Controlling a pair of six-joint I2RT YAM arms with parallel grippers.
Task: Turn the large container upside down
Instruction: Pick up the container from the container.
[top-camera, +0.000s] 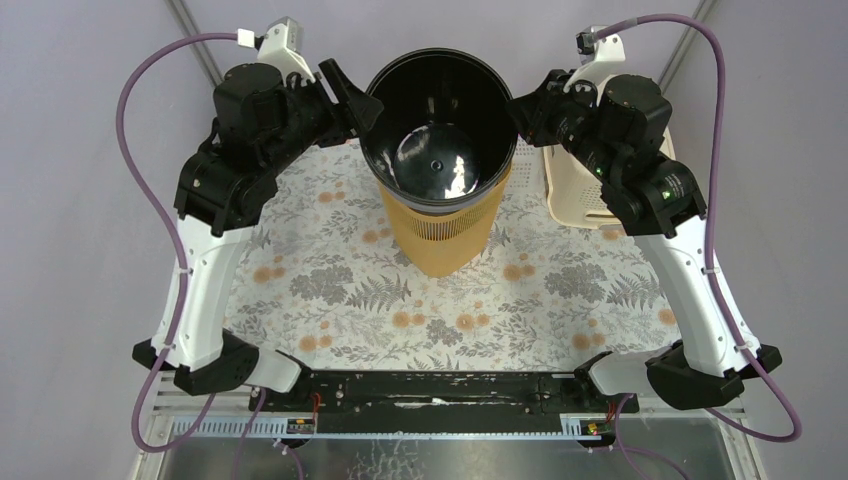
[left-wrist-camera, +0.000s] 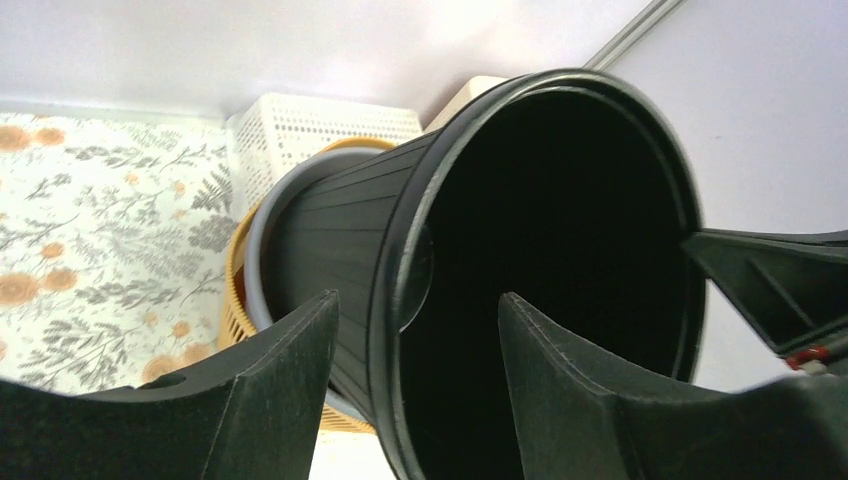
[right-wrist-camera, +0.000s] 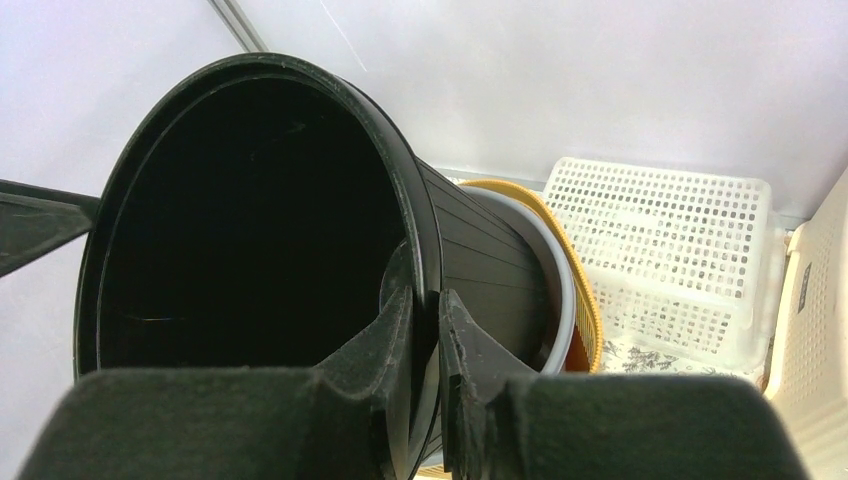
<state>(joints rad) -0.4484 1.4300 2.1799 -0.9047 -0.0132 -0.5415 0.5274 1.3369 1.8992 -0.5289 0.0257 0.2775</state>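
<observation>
At the left we saw the left gripper (left-wrist-camera: 412, 315) gripping nothing, its jaws spread, one outside and one inside the left rim of the large container (top-camera: 440, 160). That black container stood at the far middle of the floral cloth (top-camera: 330, 290), long axis vertical, mouth up, its base sunk in a grey-lined orange basket (top-camera: 440, 240). The right gripper (right-wrist-camera: 425, 300) was clenched on its right rim, near a white mesh basket (top-camera: 575, 195).

Black large container (top-camera: 440, 150), orange mesh basket (top-camera: 440, 243), white perforated crate (top-camera: 575, 195), tablecloth (top-camera: 340, 290) of grey ferns and orange blossoms
</observation>
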